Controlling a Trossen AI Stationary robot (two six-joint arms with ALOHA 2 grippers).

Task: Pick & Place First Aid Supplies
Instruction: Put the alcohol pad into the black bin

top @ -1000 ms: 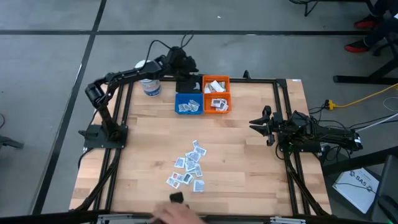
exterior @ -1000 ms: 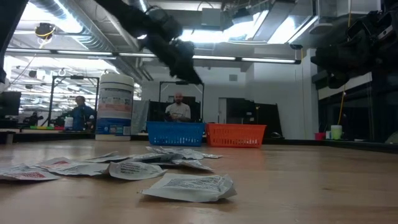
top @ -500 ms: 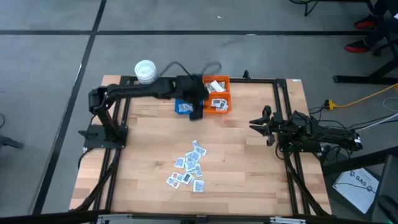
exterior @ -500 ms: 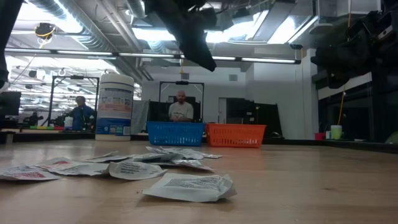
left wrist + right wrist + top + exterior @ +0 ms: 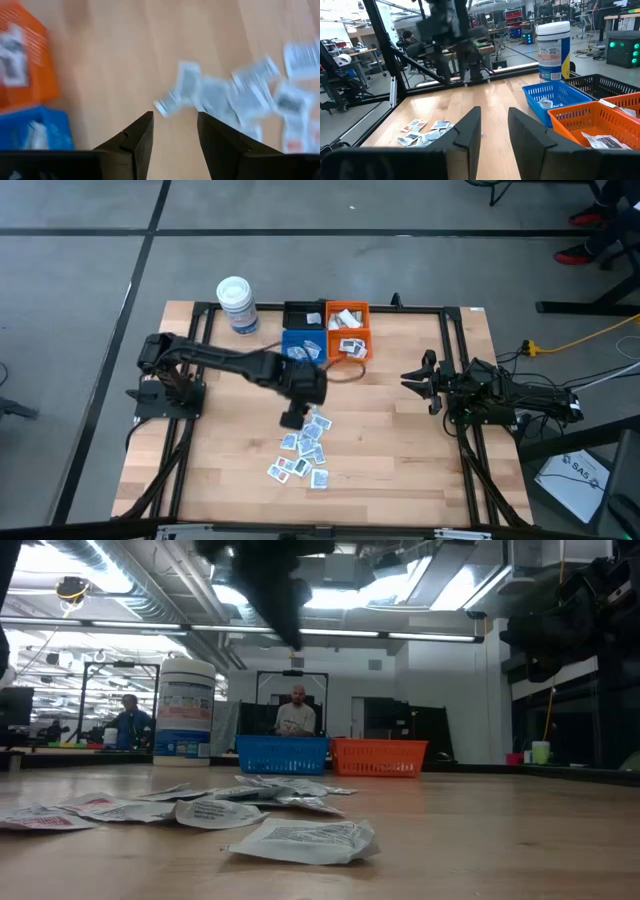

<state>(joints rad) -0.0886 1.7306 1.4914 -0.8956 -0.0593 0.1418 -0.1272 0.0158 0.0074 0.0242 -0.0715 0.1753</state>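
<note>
The first aid supplies [image 5: 305,450] are small flat white sachets lying in a loose pile on the wooden table's near middle, and show in the left wrist view [image 5: 240,95] and the low view [image 5: 300,838]. My left gripper [image 5: 291,420] hangs open above the pile's far left end, slanting down, with nothing between its fingers [image 5: 175,117]. My right gripper [image 5: 407,378] waits open at the table's right side, level and pointing toward the left edge [image 5: 494,112]. More sachets lie inside the blue bin [image 5: 303,348] and the orange bin [image 5: 348,330].
A black bin [image 5: 303,315] stands behind the blue bin at the table's far edge. A white tub with a lid [image 5: 236,305] stands at the far left. A dark metal frame [image 5: 455,370] runs around the table. People [image 5: 297,715] are in the room beyond.
My left gripper has swung from over the black bin at the table's far edge straight toward the table's near edge, and now hangs over the pile, tipped further down. A person's hand at the near edge has gone out of view. The sachets lie as before.
</note>
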